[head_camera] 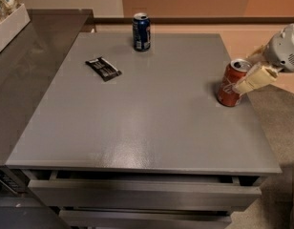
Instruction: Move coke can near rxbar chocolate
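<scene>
Coke can stood well right of the rxbar chocolate, far across the table. Gripper was at the can; whether it gripped could not be told. Can judged light, thin-walled, slick and easily dented; take hold mid-body.

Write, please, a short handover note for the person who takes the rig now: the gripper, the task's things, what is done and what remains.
Gripper: at the table's right edge, against the right side of the coke can; whether it grips the can cannot be told.
Coke can: upright, near the right edge of the table.
Rxbar chocolate: lying flat at the far left of the table, well apart from the can.
Blue can: upright at the far edge; not part of the job.
Done: the gripper is at the can.
Left: confirm the grip, carry the can leftward across the table, and set it down beside the bar.
</scene>
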`<state>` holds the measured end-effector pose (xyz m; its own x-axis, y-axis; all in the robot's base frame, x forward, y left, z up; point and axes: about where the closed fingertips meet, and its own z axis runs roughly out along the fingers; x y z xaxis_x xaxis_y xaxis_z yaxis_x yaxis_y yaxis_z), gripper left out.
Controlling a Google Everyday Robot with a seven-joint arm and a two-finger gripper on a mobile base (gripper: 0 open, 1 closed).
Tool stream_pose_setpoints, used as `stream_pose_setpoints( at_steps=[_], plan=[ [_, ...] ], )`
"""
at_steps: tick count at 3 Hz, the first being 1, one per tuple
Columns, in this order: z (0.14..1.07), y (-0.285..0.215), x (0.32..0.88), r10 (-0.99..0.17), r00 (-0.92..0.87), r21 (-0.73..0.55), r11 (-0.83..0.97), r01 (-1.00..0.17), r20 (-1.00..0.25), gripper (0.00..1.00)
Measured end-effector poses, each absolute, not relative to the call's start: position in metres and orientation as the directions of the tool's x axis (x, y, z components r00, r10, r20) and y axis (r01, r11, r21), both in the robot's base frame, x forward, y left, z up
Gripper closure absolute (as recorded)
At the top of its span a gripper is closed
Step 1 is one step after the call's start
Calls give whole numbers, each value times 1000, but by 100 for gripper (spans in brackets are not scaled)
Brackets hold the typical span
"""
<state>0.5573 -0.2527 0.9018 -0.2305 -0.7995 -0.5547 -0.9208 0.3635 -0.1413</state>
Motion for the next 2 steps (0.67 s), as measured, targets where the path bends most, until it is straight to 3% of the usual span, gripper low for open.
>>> stream_pose_setpoints(
  at_steps=[1, 2],
  plan=[
    [902, -251, 557, -798, -228, -137, 359, -923, -558, 84],
    [911, -239, 556, -797, -211, -137, 343, -929, -566, 100]
  ],
)
